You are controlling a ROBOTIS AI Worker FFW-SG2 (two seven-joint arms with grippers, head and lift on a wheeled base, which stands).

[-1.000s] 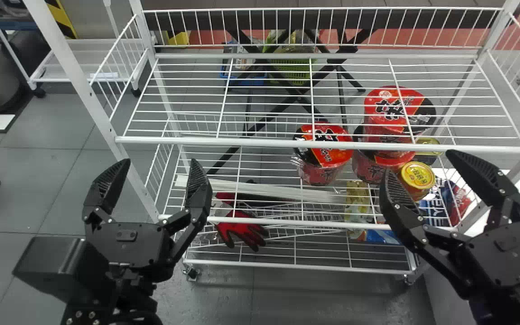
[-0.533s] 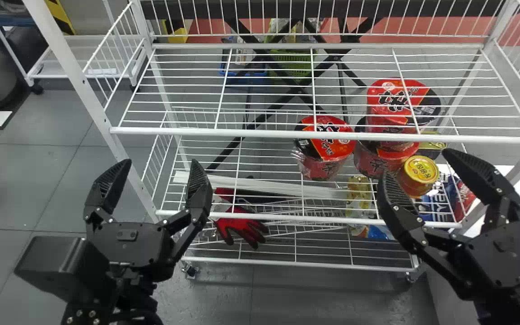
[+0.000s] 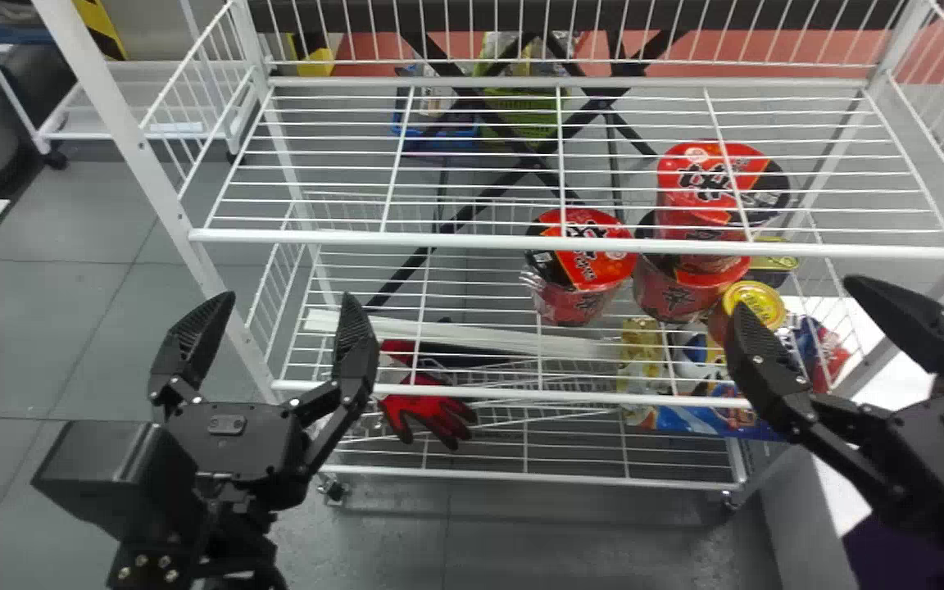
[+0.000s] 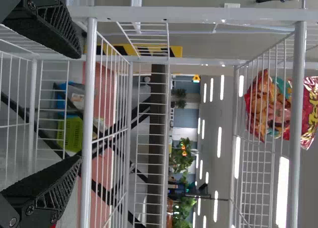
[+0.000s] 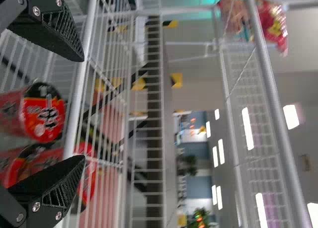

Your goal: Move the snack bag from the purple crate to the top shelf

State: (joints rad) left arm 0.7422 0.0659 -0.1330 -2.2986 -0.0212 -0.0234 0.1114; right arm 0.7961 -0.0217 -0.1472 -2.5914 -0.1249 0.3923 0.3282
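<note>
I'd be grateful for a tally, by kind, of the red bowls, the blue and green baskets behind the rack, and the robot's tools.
Red bowls: 3
Blue basket: 1
Green basket: 1
Tools, left tool and right tool: 2
Total: 7

The left gripper (image 3: 283, 301) and right gripper (image 3: 796, 299) are black; the wire rack (image 3: 472, 240) ahead of them is white. Between them, the glove (image 3: 431, 410) is red and black, the noodle cups (image 3: 578, 266) red with black patches. Near the right gripper, the jar lid (image 3: 755, 300) is yellow. Higher than the left gripper, the snack bag (image 4: 268, 109) is red, orange and teal.
</note>
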